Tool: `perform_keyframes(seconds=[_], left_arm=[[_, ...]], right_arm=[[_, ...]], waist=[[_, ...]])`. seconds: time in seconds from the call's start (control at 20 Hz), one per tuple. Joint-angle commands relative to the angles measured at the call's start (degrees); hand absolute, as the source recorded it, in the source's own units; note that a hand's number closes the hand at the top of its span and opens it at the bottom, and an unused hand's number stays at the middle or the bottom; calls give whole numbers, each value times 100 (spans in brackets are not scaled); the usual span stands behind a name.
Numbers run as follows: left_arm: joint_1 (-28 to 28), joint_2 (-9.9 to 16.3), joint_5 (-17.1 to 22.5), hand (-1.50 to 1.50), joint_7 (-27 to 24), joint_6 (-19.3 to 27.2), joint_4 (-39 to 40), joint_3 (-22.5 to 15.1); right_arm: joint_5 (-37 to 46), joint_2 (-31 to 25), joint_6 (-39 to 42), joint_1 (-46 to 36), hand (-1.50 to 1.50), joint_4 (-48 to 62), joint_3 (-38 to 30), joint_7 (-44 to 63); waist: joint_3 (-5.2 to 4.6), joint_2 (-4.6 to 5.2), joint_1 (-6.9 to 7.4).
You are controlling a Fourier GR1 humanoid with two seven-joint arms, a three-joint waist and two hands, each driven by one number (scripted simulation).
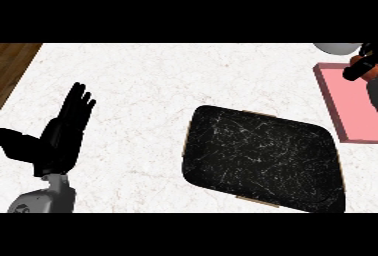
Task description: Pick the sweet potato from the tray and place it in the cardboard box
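2 hands in view over a pale marbled counter [148, 75]. At the view's left, left hand [63, 135] upright and open, fingers straight, pointing up and lying close together, thumb spread out to the side, holding nothing and touching nothing.

At the upper right edge, right hand [354, 69] only partly in view, dark fingers curled round a small reddish-brown piece, taken for the sweet potato [371, 64]. Held within those fingers, so above the pink cardboard box, which lies directly below the right fingers and runs down along the right edge. Cannot tell whether the sweet potato touches the box's surface.

Below and to the left of the right fingers, well apart from them, the tray: wide, tilted, with a dark speckled inside and thin tan rims along its sides. Right of the left fingers, apart from them, with bare counter between.

Just left of the right fingers, at the top edge, 1 rounded white object [336, 47], cut off. Far left of the left fingertips, a strip of brown wood [15, 60].
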Motion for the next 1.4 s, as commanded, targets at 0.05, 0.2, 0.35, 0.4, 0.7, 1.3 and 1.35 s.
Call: perform_keyframes(seconds=[0.05,0.2,0.35,0.4,0.7,1.3,1.35], left_arm=[[-80,89,204,0,113,-100,-80,145],[-74,-53,-55,0,-181,-26,254,-33],[-204,-36,-17,0,-77,-2,297,11],[-213,-65,-136,0,-280,56,438,4],[1,-11,-7,0,-261,-58,216,56],[98,-12,-12,0,-398,-56,351,132],[49,-52,-34,0,-216,-8,214,42]], right_arm=[[-192,-110,687,-23,-150,901,-218,-72],[-415,-155,-451,-67,-150,1325,-592,-800],[-559,-291,-1323,175,-150,1144,-771,-1496],[-632,-205,-1600,-90,-150,973,-877,-1351],[-1527,-60,-2403,-125,-150,499,-1533,-2409],[-4155,-249,-1622,-93,-150,237,-3501,-3492],[-4316,-186,-1528,87,-150,139,-3566,-3564]], waist=[[2,-16,-1],[9,16,22],[16,27,1],[18,52,35],[10,-34,-65],[5,-48,-135],[5,-63,-157]])
